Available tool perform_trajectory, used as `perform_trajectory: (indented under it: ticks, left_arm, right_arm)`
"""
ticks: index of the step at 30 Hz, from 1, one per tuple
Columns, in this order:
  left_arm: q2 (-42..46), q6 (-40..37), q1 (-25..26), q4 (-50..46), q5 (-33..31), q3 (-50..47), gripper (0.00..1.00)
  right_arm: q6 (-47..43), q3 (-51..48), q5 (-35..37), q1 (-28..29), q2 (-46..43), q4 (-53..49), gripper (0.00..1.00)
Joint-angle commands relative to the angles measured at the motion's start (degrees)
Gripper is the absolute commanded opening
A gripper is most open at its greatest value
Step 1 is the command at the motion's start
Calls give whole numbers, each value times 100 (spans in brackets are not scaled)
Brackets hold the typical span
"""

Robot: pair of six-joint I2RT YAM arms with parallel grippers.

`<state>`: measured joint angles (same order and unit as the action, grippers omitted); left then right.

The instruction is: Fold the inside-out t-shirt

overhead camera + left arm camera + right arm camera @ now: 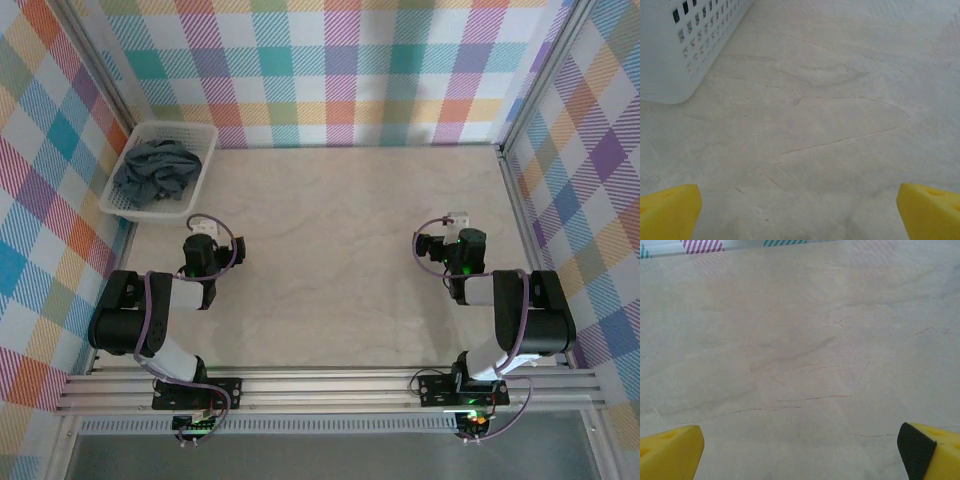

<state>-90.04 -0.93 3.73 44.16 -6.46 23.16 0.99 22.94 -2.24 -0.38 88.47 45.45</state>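
Top external: the inside-out t-shirt [155, 172] sits bunched in the basket [205, 158] at the bench's [330, 270] far-left corner, likely awaiting pickup, left gripper [800, 214] and right gripper [800, 454] spread apart, empty

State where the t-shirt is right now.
In the top view, the t-shirt lies bunched inside the white basket, on the left side at the far left corner of the table.

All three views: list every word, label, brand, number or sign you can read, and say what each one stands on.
No text can be read in any view.
The t-shirt is plain, with no print.
The basket, table and checked walls carry no lettering.
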Motion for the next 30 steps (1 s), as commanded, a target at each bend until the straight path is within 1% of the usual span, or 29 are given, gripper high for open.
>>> perform_trajectory:
  ticks: [1, 16, 19, 23, 24, 26, 28, 29, 30]
  left_arm:
    - [35, -44, 23, 198, 20, 101, 100]
    - [39, -41, 23, 211, 22, 95, 100]
    - [57, -40, 23, 231, 18, 73, 100]
    - [431, -4, 41, -125, -144, 106, 100]
    - [685, 32, 49, -425, -226, 148, 100]
    - [1337, 209, 62, -1297, -395, 309, 100]
    - [2164, 605, 58, -2226, -592, 530, 100]
    - [2524, 805, 58, -2615, -685, 666, 100]
    - [2870, 1070, 59, -3086, -819, 891, 100]
  right_arm:
    - [-58, 70, -103, 15, -51, 202, 100]
    - [-56, 54, -107, 14, -49, 234, 100]
    - [-30, 26, -81, 20, -268, 139, 100]
    - [58, 101, 195, 12, -1191, -760, 100]
    - [164, 150, 270, 16, -1520, -1114, 100]
    - [777, 456, 543, 12, -2184, -2218, 100]
    - [1698, 1097, 631, 12, -2746, -3787, 100]
    - [2175, 1406, 621, 12, -2879, -4444, 100]
    - [2629, 1761, 452, 16, -2955, -5069, 99]
